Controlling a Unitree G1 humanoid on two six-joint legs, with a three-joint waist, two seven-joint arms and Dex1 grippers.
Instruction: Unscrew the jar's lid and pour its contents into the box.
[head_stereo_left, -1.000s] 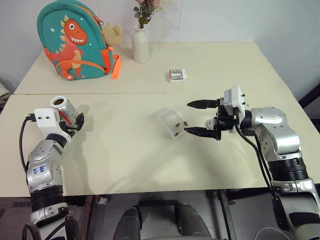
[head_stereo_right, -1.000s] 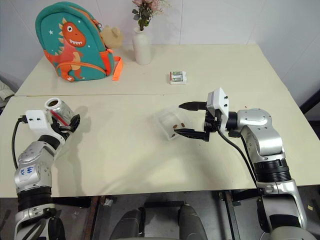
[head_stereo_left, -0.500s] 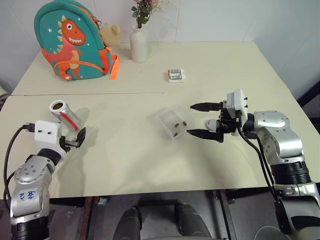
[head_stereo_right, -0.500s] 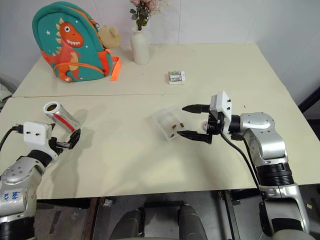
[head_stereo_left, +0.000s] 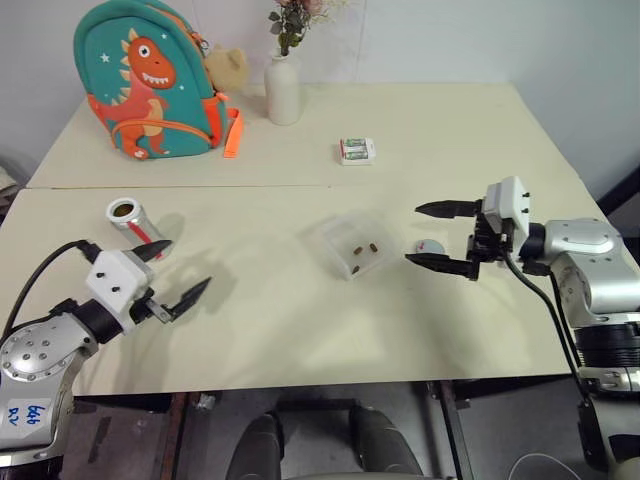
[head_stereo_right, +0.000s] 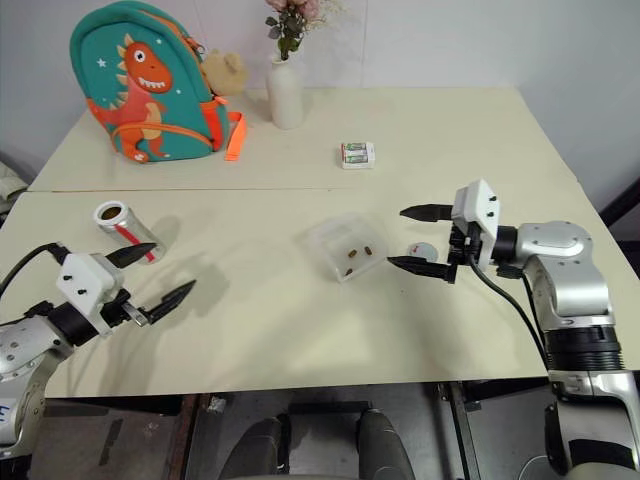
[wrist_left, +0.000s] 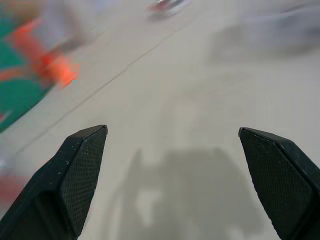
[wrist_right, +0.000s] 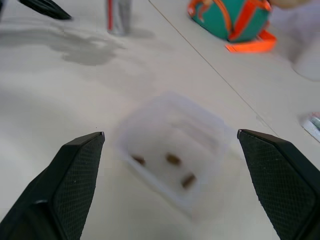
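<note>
The jar (head_stereo_left: 130, 219) stands on the table at the left with its mouth open and a red stripe on its silvery side; it also appears in the right wrist view as the jar (wrist_right: 118, 15). My left gripper (head_stereo_left: 185, 265) hangs open just in front of it, holding nothing. The clear box (head_stereo_left: 350, 246) sits mid-table with the contents (wrist_right: 173, 159), three dark brown pieces, inside. The lid (head_stereo_left: 429, 245) lies on the table right of the box. My right gripper (head_stereo_left: 415, 233) is open, its fingers well above the lid and pointing at the box.
A teal dinosaur backpack (head_stereo_left: 146, 80), a plush toy (head_stereo_left: 227, 66) and a white vase (head_stereo_left: 283, 90) with flowers stand along the far edge. A small white-and-green pack (head_stereo_left: 356, 150) lies behind the box. A seam (head_stereo_left: 250, 186) crosses the table.
My left gripper has let go of the jar, which now stands alone, and drawn back toward me and rightward. My right gripper slid right, away from the box.
</note>
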